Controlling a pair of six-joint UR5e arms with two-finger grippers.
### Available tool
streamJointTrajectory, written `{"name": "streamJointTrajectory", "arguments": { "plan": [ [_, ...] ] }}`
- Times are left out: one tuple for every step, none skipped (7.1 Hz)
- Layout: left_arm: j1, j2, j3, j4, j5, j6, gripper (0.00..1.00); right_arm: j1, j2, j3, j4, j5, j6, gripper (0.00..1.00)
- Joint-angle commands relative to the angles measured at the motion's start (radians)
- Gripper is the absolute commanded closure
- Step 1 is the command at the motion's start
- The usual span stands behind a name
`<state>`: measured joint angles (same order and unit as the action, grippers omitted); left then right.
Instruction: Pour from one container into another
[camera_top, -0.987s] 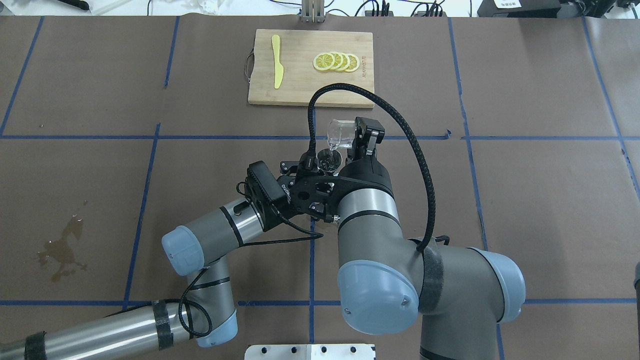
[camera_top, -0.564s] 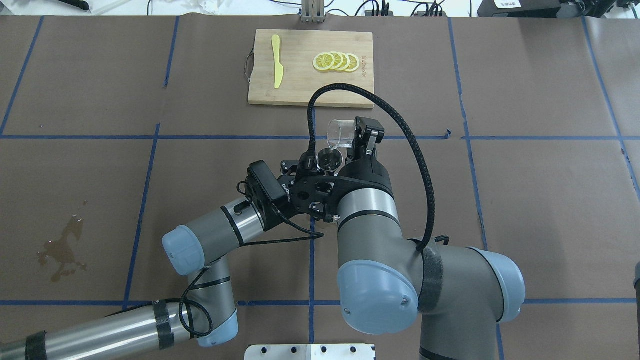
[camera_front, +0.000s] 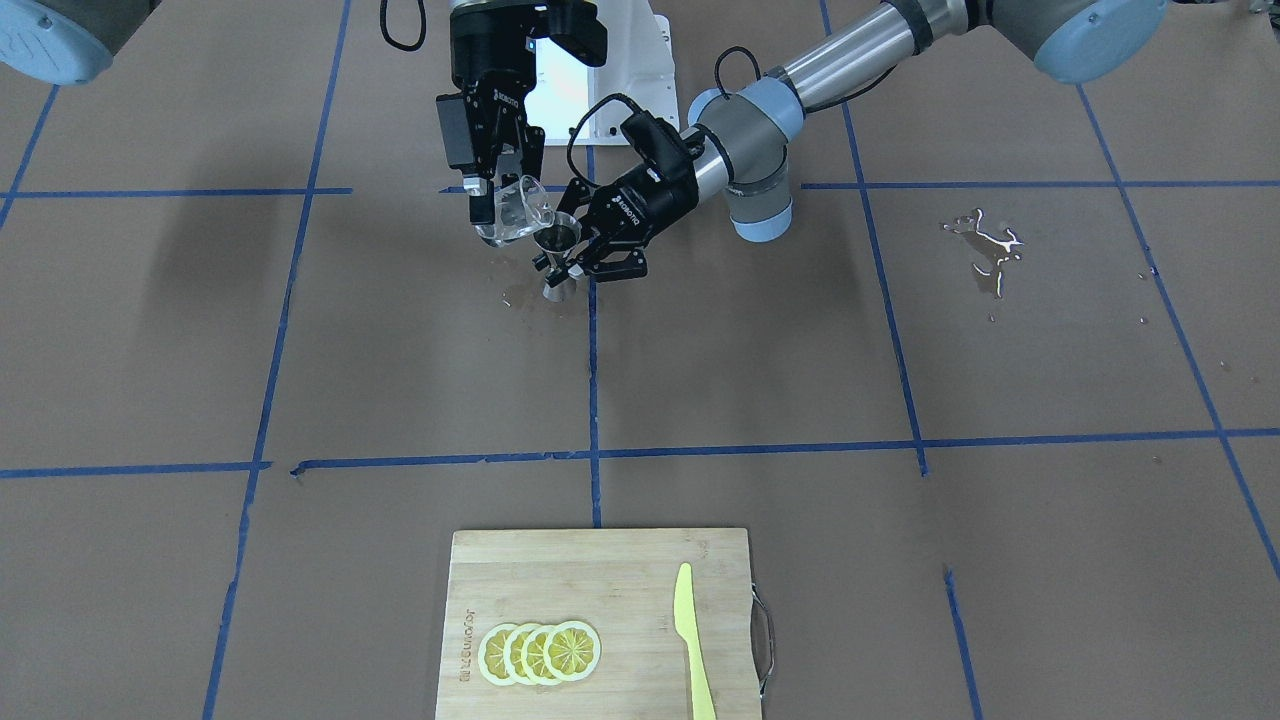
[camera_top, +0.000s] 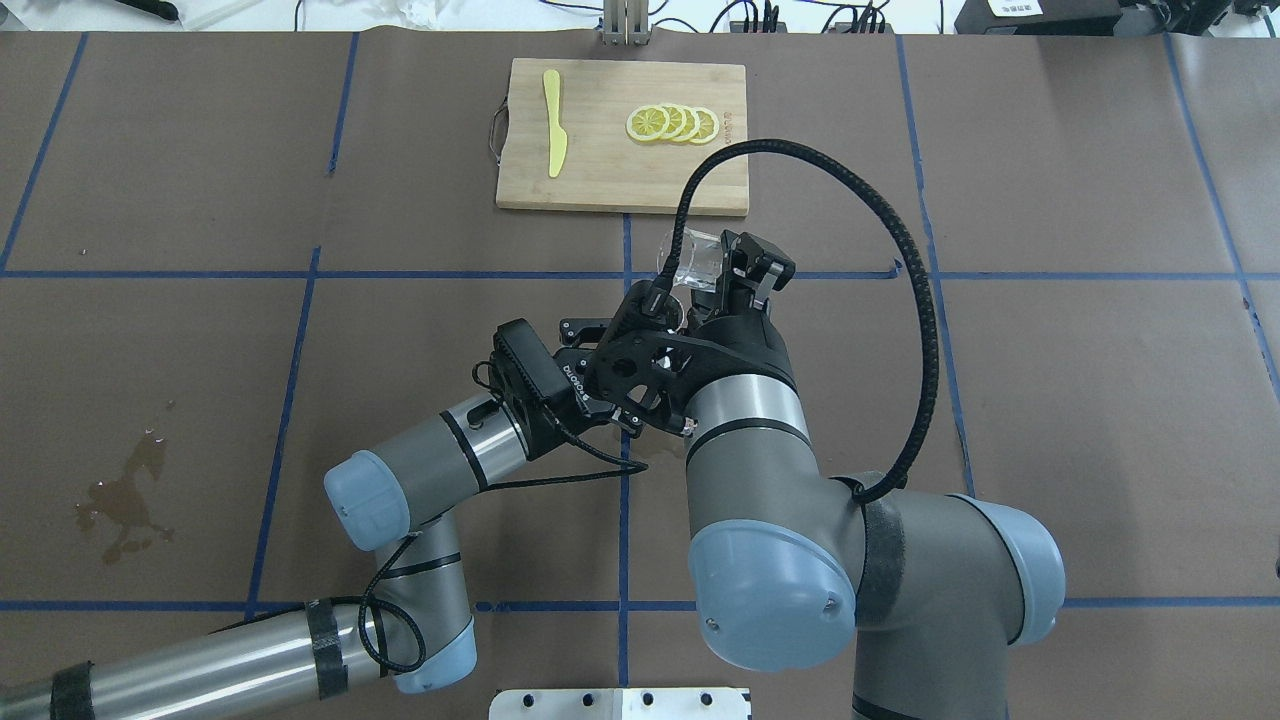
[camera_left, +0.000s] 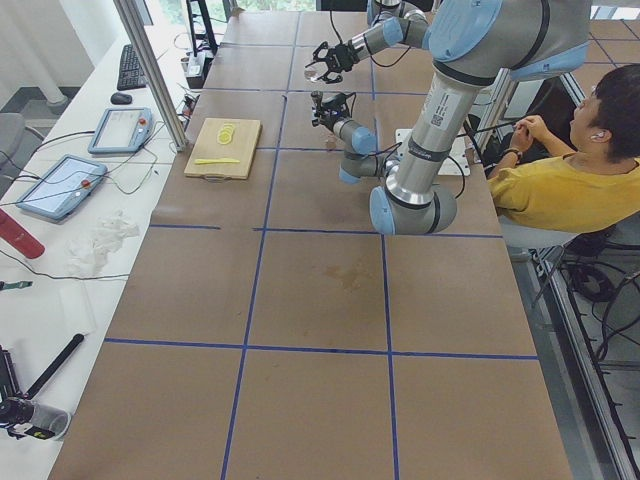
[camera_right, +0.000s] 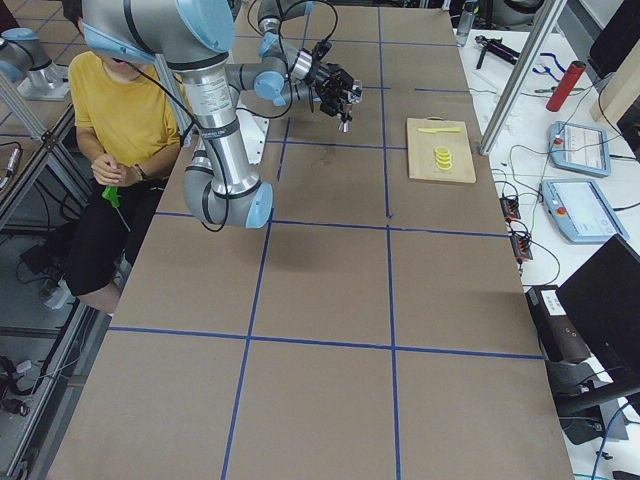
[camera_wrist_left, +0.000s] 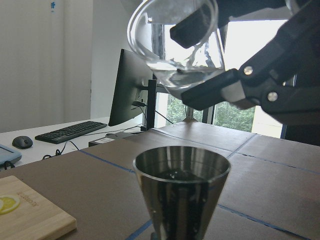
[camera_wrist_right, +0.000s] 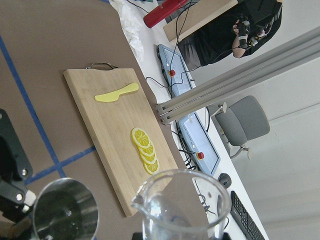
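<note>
nearest the left wrist camera, the jigger (camera_wrist_left: 181, 192) fills the lower middle of the frame. its waist and foot are cut off by the bottom edge, and its bowl is too dark for us to read a level. above it, the glass cup (camera_wrist_left: 175, 45) is cropped at the top edge, with a little clear liquid pooled in its lower side. from overhead, the right wrist (camera_top: 740, 400) hides nearly all of the jigger.

the tabletop (camera_front: 800, 350) is brown paper gridded with blue tape (camera_front: 593, 400). in the front view, a cutting board (camera_front: 620, 570) at bottom centre carries lemon slices (camera_front: 540, 652) and a yellow knife (camera_front: 690, 640). farther up at right, a wet patch (camera_front: 985, 250) shines. a person in a yellow shirt (camera_left: 570, 170) sits at the right edge of the left side view.

the left pincer (camera_front: 570, 265) is closed on the jigger's waist, holding it upright; we cannot tell whether its foot touches the paper. the right pincer (camera_front: 505, 200) grips the glass cup, which is tilted with its lip just above the jigger's mouth.
</note>
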<state>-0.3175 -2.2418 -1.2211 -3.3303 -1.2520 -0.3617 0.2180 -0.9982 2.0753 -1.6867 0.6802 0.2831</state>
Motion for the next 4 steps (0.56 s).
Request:
{"name": "streamJointTrajectory", "arguments": {
  "plan": [
    [0.000,0.013,-0.003,0.002,0.055,0.006,1.00,-0.002,-0.037,0.041,0.045,0.012,0.295,1.00],
    [-0.002,0.054,-0.050,0.005,0.087,0.007,1.00,0.000,-0.110,0.045,0.133,0.012,0.481,1.00],
    [-0.006,0.118,-0.119,0.005,0.098,0.006,1.00,0.003,-0.196,0.042,0.268,0.019,0.548,1.00],
    [-0.009,0.148,-0.165,0.017,0.132,0.007,1.00,0.004,-0.294,0.037,0.379,0.021,0.673,1.00]
  ]
}}
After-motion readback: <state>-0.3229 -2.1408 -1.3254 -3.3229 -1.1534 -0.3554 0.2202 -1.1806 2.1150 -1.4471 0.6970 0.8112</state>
